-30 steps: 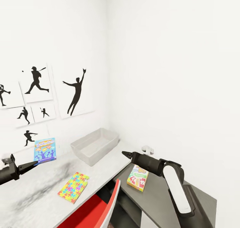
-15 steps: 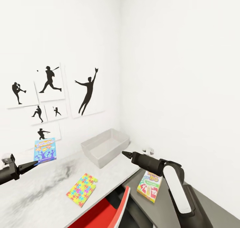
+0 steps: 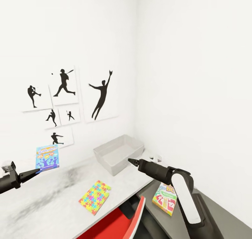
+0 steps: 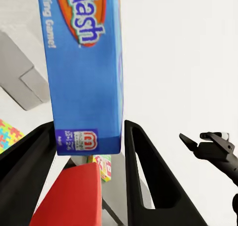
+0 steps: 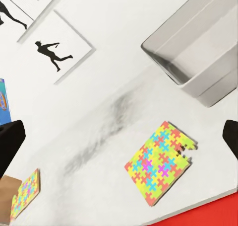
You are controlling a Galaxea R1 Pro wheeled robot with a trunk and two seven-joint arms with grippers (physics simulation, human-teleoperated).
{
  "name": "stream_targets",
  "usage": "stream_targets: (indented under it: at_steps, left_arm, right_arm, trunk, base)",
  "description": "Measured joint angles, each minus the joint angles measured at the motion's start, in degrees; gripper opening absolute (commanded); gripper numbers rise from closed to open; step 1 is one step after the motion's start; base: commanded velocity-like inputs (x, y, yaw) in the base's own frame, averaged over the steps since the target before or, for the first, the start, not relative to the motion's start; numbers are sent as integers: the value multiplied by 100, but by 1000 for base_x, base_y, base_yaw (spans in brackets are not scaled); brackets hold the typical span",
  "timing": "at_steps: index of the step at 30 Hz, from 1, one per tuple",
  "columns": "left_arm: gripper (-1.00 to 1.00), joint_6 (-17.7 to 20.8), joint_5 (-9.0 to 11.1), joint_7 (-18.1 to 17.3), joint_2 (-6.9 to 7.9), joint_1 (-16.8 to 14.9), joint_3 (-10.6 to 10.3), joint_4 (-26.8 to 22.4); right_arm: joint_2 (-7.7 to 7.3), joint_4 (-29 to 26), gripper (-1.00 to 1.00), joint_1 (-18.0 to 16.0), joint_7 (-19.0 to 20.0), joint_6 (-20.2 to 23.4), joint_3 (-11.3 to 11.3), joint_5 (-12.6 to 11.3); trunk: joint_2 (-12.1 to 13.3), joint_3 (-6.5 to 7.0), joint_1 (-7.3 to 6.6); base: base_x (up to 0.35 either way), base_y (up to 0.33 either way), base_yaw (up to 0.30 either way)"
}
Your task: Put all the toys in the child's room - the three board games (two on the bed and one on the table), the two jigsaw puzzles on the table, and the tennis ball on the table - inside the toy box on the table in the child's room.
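L gripper (image 3: 36,171) clamped on the blue board game (image 3: 47,157), held upright off the table (image 3: 42,200) at the head view's left edge. L wrist cam: box (image 4: 84,67) sits between the 2 black fingers (image 4: 141,176), "dash" lettering up the face.

R gripper (image 3: 130,160) hovers over the table's near edge, just in front of the toy box (image 3: 119,153). Fingertips come to 1 point in head view, but jaws are wide open, nothing between them. Also seen from L wrist cam (image 4: 191,140).

Toy box: pale grey tray, near the corner against the wall, nothing visible inside; R wrist cam (image 5: 198,52) same.

Jigsaw puzzle #1 (image 3: 95,197) flat on the table near the front edge, between the 2 arms, well apart from the tray. R wrist cam shows it (image 5: 159,161) plus puzzle #2 (image 5: 24,193) farther along the table.

Skip-Bo game (image 3: 165,200) flat on the lower dark grey side unit (image 3: 217,214), partly behind the R forearm.

Red-and-white chair (image 3: 119,223) tucked under the table edge. 6 baseball silhouette posters (image 3: 101,95) on the wall above the table.
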Motion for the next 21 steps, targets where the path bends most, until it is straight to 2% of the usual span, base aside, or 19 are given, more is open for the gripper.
stream_targets:
  at_steps: [7,15,21]
  left_arm:
    - [-100,-2,2,0,0,-3,0,0]
    - [-100,-1,-3,0,-1,-3,-1,0]
    - [-100,-2,-1,0,-1,-1,0,1]
  right_arm:
    - [-3,0,100,0,0,0,0,-1]
    - [-4,-1,100,1,7,2,-5,-2]
    - [-4,-1,100,1,8,9,-8,-2]
  trunk:
    - [-1,-19,-1]
    - [-1,-21,-1]
    - [0,-37,0]
  base:
    - [22,10,158]
    - [186,63,10]
    - [43,3,-41]
